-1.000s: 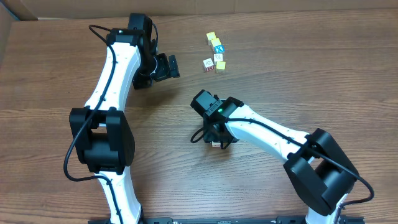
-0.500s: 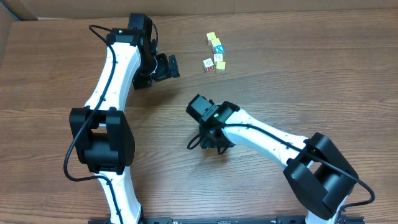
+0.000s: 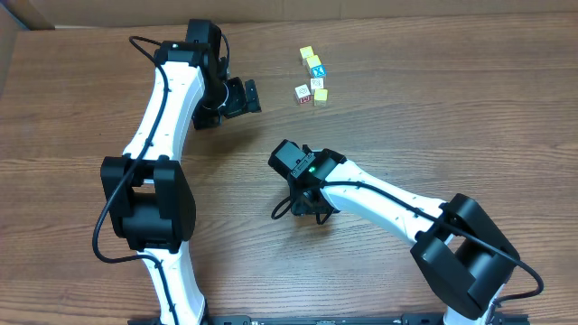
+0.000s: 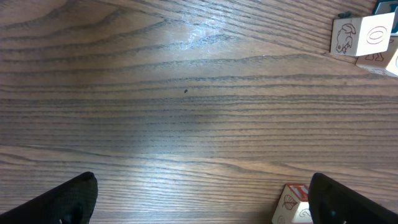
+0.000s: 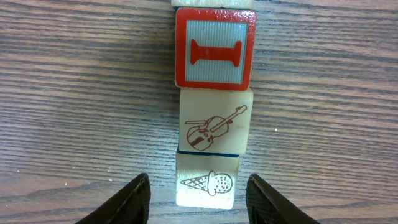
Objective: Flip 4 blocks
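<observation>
It looks like a robotics lab to me: a left arm (image 3: pixel 167 108) and a right arm (image 3: pixel 388 203), white and black, stand at a wood-grain table (image 3: pixel 470 108) with small toy blocks (image 3: pixel 312 76) on it.

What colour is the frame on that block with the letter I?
Red, on the lettered block; clearest in the right wrist view.

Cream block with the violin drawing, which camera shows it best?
Right wrist view: the cream violin block lies face up mid-frame, drawing sharp. Overhead, the right arm covers it. The left wrist view does not include it.
</observation>
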`<state>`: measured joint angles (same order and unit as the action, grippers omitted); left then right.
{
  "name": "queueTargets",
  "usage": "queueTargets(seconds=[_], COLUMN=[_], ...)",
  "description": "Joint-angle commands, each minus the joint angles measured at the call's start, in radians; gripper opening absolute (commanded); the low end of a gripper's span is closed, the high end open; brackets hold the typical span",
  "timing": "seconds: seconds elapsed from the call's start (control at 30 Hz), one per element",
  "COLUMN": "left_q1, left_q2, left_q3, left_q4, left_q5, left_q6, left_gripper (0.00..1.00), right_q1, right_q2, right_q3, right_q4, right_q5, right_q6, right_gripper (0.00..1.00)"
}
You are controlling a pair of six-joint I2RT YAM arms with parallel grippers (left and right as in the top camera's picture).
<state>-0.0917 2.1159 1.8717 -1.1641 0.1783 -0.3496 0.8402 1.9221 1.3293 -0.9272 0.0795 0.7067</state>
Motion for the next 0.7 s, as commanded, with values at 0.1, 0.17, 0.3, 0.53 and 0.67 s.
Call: queueTargets(seconds=[0.1,0.17,0.3,0.53,0.67], left_q1=[-0.009,-0.009,-0.009,-0.009,-0.009], left_q2=[0.006,0.006,0.006,0.006,0.006], left_q3=[0.013,0.013,0.013,0.013,0.013], left_q4=[-0.002,-0.002,-0.002,-0.002,-0.002], left_q5=[-0.013,-0.013,-0.013,-0.013,-0.014], left_q6=[-0.006,-0.006,-0.006,-0.006,-0.006], left_gripper=[1.0,1.0,1.0,1.0,1.0], right_q1=[0.004,0.004,0.004,0.004,0.004], right_q2=[0.018,0.018,0.018,0.018,0.018], right_q3=[-0.001,-0.001,-0.001,-0.001,-0.001], right_q4=[0.003,-0.003,-0.005,-0.005,-0.005], right_q5=[0.037,0.055,0.062,0.063,0.063], right_q6=[0.003,0.003,0.003,0.003,0.003], right_gripper=[0.47,0.45,0.45,0.44,0.45])
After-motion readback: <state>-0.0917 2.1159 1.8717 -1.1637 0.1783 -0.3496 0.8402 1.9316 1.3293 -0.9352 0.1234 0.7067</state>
